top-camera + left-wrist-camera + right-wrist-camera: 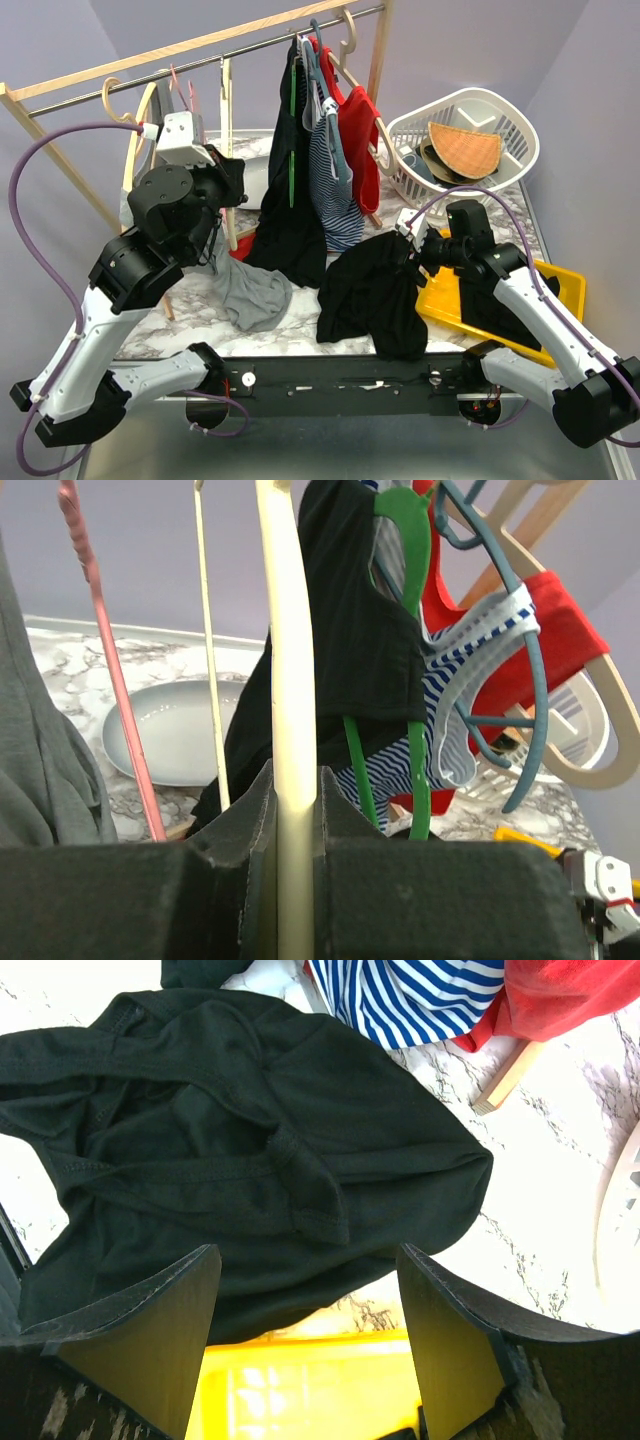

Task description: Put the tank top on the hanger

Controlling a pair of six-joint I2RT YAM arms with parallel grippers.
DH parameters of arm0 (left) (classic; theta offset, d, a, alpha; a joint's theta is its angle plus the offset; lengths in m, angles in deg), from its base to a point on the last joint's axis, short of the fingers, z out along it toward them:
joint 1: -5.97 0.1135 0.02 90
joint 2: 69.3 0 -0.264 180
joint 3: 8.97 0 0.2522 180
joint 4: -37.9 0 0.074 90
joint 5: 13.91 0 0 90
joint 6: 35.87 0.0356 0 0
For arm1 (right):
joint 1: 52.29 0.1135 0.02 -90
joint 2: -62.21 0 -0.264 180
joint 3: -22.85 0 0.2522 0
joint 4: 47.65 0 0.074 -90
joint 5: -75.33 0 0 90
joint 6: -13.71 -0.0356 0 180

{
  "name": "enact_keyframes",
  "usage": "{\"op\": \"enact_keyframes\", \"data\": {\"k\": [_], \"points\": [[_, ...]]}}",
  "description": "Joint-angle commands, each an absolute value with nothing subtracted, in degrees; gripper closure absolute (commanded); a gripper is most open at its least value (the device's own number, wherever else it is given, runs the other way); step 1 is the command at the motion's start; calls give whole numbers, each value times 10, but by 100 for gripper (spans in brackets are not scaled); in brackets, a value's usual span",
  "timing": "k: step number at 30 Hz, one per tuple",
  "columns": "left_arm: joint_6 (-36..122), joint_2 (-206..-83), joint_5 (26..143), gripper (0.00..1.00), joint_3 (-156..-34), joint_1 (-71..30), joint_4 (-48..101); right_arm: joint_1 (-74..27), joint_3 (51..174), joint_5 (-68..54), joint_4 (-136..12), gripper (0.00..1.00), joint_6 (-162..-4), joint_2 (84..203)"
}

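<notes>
Left tool (296,790) pinches hanger (285,630); right tool (305,1275) spread over tank top (250,1140) near bench (530,1200) front edge; limp fabric may slip.

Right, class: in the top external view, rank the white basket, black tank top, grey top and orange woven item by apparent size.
1. white basket and black tank top: too alike to rank, and the basket is farther away
2. grey top
3. orange woven item
</notes>
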State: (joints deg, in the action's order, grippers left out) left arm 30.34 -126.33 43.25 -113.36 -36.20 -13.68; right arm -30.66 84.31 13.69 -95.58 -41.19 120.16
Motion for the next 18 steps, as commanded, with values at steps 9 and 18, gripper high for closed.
{"op": "enact_keyframes", "data": {"k": [9, 18], "points": [[300, -1169, 578, 100, -1087, -361, -151, -309, 845, 145, -970, 20, -393, 1197], [331, -1068, 679, 100, -1062, -360, -165, -309, 843, 221, -1011, 20, -337, 1165]]}}
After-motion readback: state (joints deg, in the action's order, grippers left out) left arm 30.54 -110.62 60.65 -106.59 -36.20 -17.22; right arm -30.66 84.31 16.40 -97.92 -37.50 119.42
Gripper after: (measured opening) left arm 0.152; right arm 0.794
